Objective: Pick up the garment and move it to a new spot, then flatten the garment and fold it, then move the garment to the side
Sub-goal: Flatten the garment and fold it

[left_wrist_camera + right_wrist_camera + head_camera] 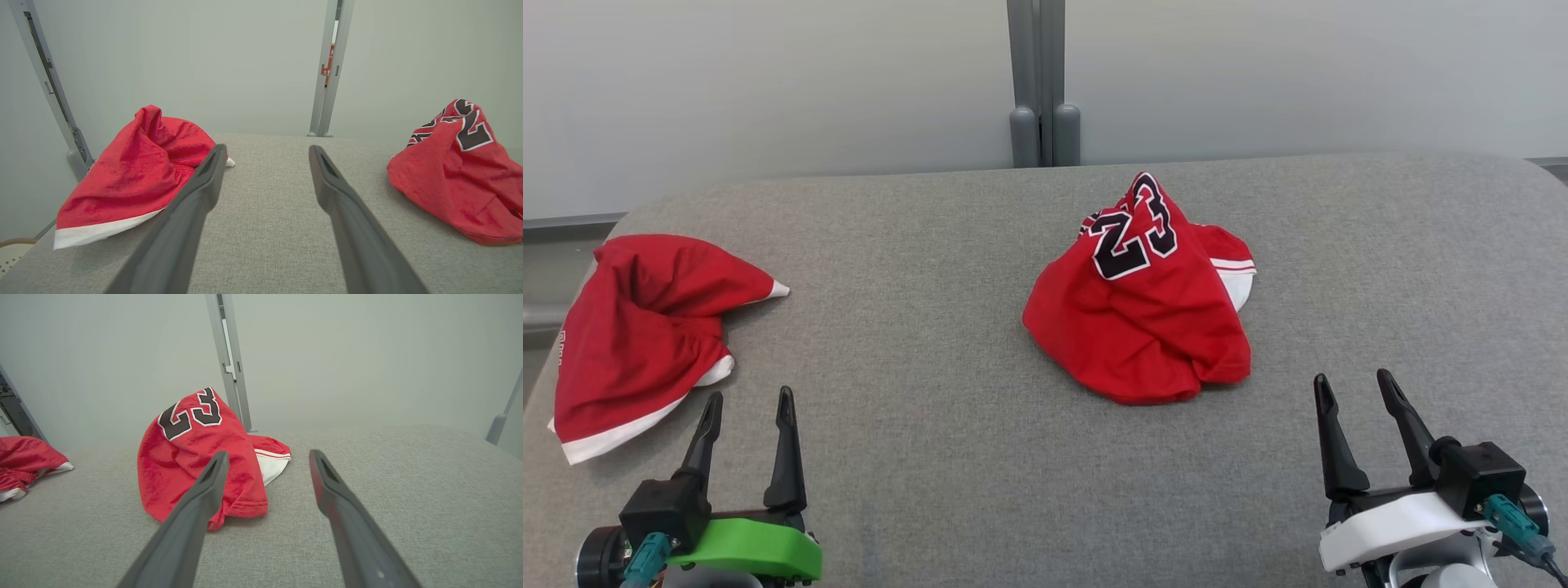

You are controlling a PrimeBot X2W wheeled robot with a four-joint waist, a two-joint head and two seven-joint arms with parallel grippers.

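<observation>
garments: two red ones, the 23 jersey [1143, 318] and the white-trimmed piece [637, 327]
digits on the jersey: two, a 2 and a 3
grippers: two of mine, left gripper [750, 394] and right gripper [1353, 377]
fingers: four dark ones, two per gripper
table: just one, the grey fabric table [980, 457]
grey posts [1024, 135]: two, side by side at the far edge

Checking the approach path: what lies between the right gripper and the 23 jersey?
Only bare grey upholstery separates right gripper and 23 jersey, head view.
</observation>
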